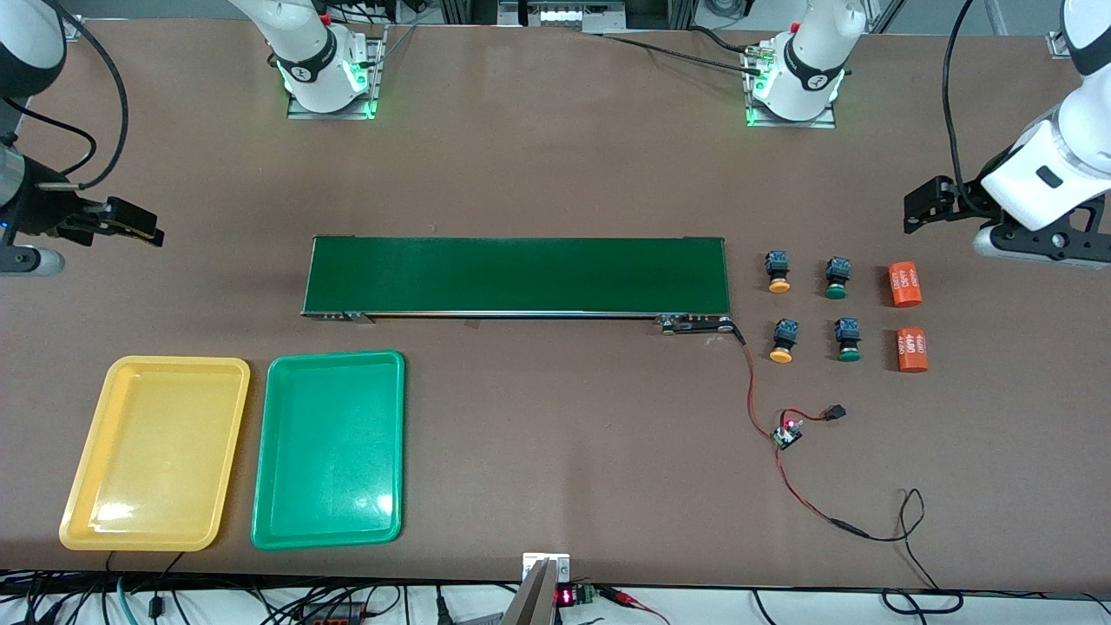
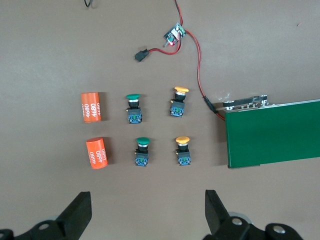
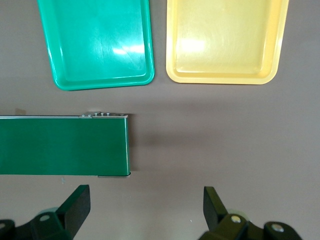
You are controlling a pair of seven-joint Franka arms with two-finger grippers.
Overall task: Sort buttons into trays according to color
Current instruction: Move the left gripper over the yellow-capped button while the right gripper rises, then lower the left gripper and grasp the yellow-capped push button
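Brown tabletop (image 1: 555,156) spreads wide and mostly bare, which leaves me plenty of room to travel. Its biggest fixture, the conveyor belt (image 1: 517,275), is my landmark, lying lengthwise across the middle. Nearer the front camera than the belt, at the right arm's end, sit the yellow tray (image 1: 87,486) and green tray (image 1: 382,434), side by side and unfilled, I judge so each colour has an obvious home. My right hand (image 1: 139,223) hangs over bare tabletop off that end of the belt, fingers spread, waiting. My left hand (image 1: 924,201) hovers off the belt's other end, fingers wide apart and gripping nothing. Just off that end, before two orange cylinders (image 1: 905,284), lie the four buttons (image 1: 779,271) in a spaced grid, gaps wide enough, I think, for my fingers.
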